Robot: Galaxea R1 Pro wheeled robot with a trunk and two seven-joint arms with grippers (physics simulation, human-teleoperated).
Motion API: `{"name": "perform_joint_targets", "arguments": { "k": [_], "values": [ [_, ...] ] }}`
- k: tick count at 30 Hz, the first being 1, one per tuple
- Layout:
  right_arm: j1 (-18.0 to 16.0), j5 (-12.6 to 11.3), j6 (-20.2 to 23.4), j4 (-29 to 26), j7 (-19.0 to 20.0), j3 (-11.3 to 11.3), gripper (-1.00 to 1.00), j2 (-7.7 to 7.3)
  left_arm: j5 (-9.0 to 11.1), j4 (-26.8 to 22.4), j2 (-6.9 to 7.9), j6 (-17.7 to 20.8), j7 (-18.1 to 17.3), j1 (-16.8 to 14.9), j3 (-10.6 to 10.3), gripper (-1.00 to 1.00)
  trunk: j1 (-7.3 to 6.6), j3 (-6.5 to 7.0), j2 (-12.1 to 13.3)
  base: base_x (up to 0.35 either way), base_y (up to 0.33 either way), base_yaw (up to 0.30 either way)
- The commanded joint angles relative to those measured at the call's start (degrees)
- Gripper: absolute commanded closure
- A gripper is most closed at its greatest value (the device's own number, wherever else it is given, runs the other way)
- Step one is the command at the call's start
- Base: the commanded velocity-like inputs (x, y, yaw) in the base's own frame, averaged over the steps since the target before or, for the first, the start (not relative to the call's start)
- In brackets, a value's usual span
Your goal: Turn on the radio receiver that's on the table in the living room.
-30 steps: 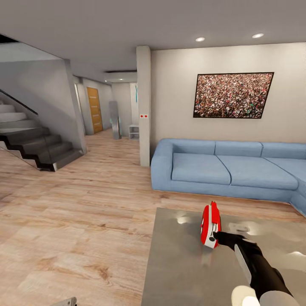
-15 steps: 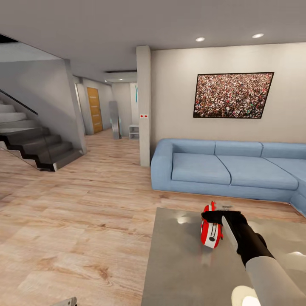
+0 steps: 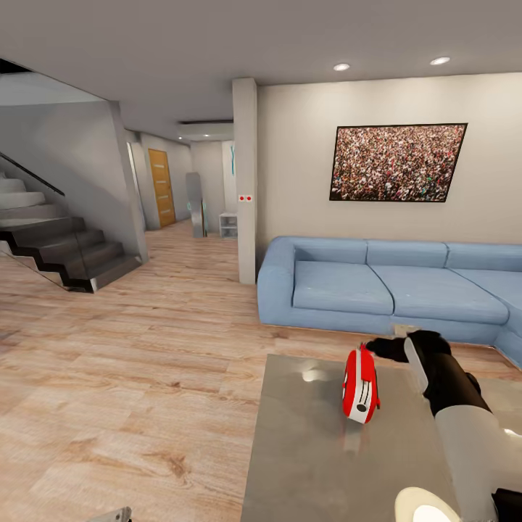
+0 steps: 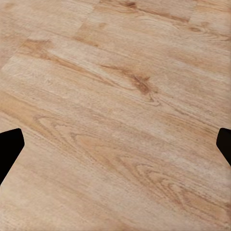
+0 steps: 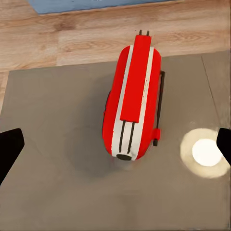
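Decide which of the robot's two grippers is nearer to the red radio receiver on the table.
Right. The right gripper hovers just above the radio receiver, not touching it, with the fingers spread. The left gripper looks down at bare wood floor, off the table.

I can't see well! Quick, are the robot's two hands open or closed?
Left gripper: open, over wood plank floor.
Right gripper: open, holding nothing, above the small red rounded radio receiver.
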Motion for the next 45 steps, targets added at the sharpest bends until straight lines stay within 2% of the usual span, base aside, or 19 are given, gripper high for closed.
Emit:
{"name": "perform_joint_targets", "arguments": {
  "k": [1,3,9,11,14,17,19,21,22,29,45],
  "values": [
    [-0.02,-0.51,0.19,0.06,0.1,-0.76,-1.0,-1.17,0.0,0.0,0.0,0.0,0.0,0.0,0.0,-1.0,0.0,0.0,0.0,0.0,0.0,0.0],
    [-0.05,-1.49,0.39,0.24,0.16,-1.41,-1.0,-2.34,0.0,0.0,0.0,0.0,0.0,0.0,0.0,-1.0,0.0,0.0,0.0,0.0,0.0,0.0],
    [-0.07,-2.77,0.31,1.54,0.15,-1.97,-1.0,-4.47,-0.05,0.02,0.0,0.0,0.0,0.0,0.01,-1.0,0.0,0.0,0.0,0.0,0.0,0.0],
    [-0.07,-2.76,0.28,1.55,0.22,-1.99,-1.0,-4.67,-0.03,0.01,0.0,0.0,0.0,0.0,0.0,-1.0,0.0,0.0,0.0,0.0,0.0,0.0],
    [-0.07,-2.74,0.26,1.48,0.27,-1.5,-1.0,-4.44,-0.02,0.0,0.0,-0.05,0.0,0.0,0.0,-1.0,0.0,0.0,0.0,0.0,0.0,0.0],
    [-0.07,-2.76,0.24,1.45,0.17,0.08,-1.0,-3.97,-0.01,0.0,-0.1,-0.07,0.01,0.0,0.0,-1.0,0.0,0.0,0.0,0.0,0.0,0.0],
    [-0.07,-2.74,0.2,1.46,-0.17,2.7,-1.0,-3.78,0.0,0.0,-0.15,-0.08,0.0,0.0,0.0,-1.0,0.0,0.0,0.0,0.0,0.0,0.0],
    [-0.07,-2.8,0.17,1.51,-0.45,6.85,-1.0,-3.65,-0.01,0.0,-0.17,-0.09,0.03,0.0,0.0,-1.0,0.0,0.0,0.0,0.0,0.0,0.0],
    [-0.07,-2.8,0.17,1.51,-0.47,7.24,-1.0,-3.59,-0.02,0.0,-0.11,-0.09,0.05,0.0,0.0,-1.0,0.0,0.0,0.0,0.0,0.0,0.0],
    [-0.07,-2.96,0.17,1.53,-0.48,7.81,-1.0,-3.44,-0.08,0.0,-0.01,-0.09,0.14,0.0,0.0,-1.0,0.0,0.0,0.0,0.0,0.117,0.0],
    [-0.07,-2.7,-0.02,1.53,0.12,7.53,-1.0,-3.46,-0.09,0.0,0.09,-0.09,0.18,0.0,0.0,-1.0,0.0,0.0,0.0,0.0,0.028,0.0]
  ]
}}
